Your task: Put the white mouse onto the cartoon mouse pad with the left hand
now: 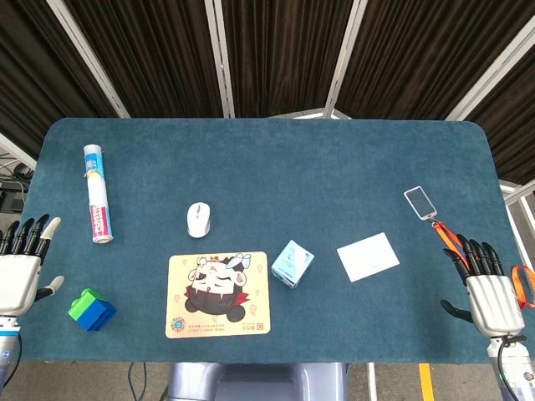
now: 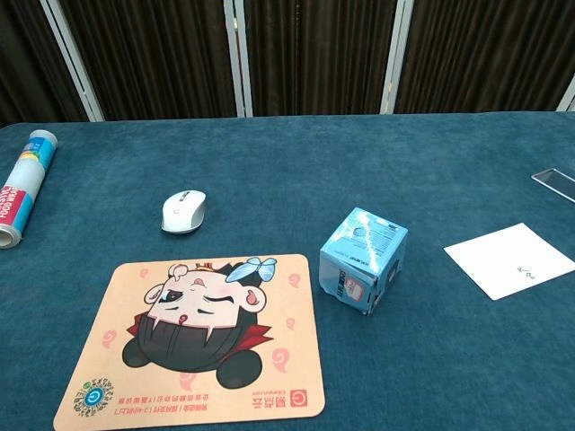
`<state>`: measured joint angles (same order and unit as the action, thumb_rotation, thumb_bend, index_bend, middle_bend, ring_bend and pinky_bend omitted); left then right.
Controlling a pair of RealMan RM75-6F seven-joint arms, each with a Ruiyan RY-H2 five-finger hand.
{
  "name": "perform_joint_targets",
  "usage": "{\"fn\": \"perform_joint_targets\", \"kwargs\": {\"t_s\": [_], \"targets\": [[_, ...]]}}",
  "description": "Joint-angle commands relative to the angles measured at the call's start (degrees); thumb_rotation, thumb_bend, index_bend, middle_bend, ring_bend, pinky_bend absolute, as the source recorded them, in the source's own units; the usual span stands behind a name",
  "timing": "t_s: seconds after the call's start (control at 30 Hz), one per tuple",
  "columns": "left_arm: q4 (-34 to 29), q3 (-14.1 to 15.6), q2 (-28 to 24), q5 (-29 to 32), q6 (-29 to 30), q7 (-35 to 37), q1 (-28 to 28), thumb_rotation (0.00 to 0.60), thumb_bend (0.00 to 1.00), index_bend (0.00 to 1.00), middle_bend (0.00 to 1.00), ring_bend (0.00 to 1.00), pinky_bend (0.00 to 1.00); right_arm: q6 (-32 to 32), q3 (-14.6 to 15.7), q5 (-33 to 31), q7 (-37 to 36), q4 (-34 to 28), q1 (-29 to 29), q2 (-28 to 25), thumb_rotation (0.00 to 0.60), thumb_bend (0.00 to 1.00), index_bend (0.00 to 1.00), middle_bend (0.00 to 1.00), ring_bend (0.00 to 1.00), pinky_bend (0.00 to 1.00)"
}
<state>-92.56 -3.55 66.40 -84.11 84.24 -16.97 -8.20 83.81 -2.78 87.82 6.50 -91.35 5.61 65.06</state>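
The white mouse (image 1: 199, 220) (image 2: 184, 211) lies on the blue table, just beyond the far edge of the cartoon mouse pad (image 1: 218, 294) (image 2: 198, 340) and apart from it. My left hand (image 1: 21, 269) rests open at the table's near left edge, fingers spread, far left of the mouse. At the near right edge sits my right hand (image 1: 486, 288), also open and empty. Neither hand shows in the chest view.
A light blue box (image 1: 292, 263) (image 2: 363, 259) stands right of the pad. A white paper (image 1: 368, 256) (image 2: 509, 259), a card on an orange lanyard (image 1: 420, 201), a white tube (image 1: 97, 204) (image 2: 22, 186) and green and blue blocks (image 1: 91, 309) also lie on the table.
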Motion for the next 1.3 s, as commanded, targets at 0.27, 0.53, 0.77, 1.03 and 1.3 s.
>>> {"fn": "perform_joint_targets", "kwargs": {"t_s": [0.27, 0.53, 0.77, 1.03, 1.3], "targets": [[-0.07, 0.18, -0.19, -0.27, -0.20, 0.17, -0.10, 0.600, 0.18, 0.01, 0.00, 0.00, 0.00, 0.15, 0.05, 0.01, -0.15, 0.06, -0.08, -0.02, 0.600, 0.07, 0.16, 0.00, 0.00, 0.00], [-2.58, -0.30, -6.37, -1.29, -9.57, 7.16, -5.62, 0.600, 0.18, 0.02, 0.00, 0.00, 0.00, -0.01, 0.14, -0.11, -0.32, -0.22, -0.11, -0.24, 0.600, 0.07, 0.16, 0.00, 0.00, 0.00], [0.71, -4.45, -8.64, -7.15, -17.65, 7.69, -16.48, 0.600, 0.19, 0.12, 0.00, 0.00, 0.00, -0.10, 0.18, 0.00, -0.70, -0.19, -0.05, -0.34, 0.600, 0.07, 0.16, 0.00, 0.00, 0.00], [11.27, -5.16, -4.80, -15.31, -30.47, 4.26, -30.70, 0.600, 0.19, 0.15, 0.00, 0.00, 0.00, -0.16, 0.32, 0.12, -1.32, -0.16, -0.08, -0.55, 0.600, 0.07, 0.16, 0.00, 0.00, 0.00], [18.15, -4.17, 0.79, -19.49, -41.15, -2.60, -41.44, 0.600, 0.18, 0.15, 0.00, 0.00, 0.00, -0.82, 0.31, -0.53, -2.08, -0.46, -0.01, -0.96, 0.600, 0.07, 0.16, 0.00, 0.00, 0.00]]}}
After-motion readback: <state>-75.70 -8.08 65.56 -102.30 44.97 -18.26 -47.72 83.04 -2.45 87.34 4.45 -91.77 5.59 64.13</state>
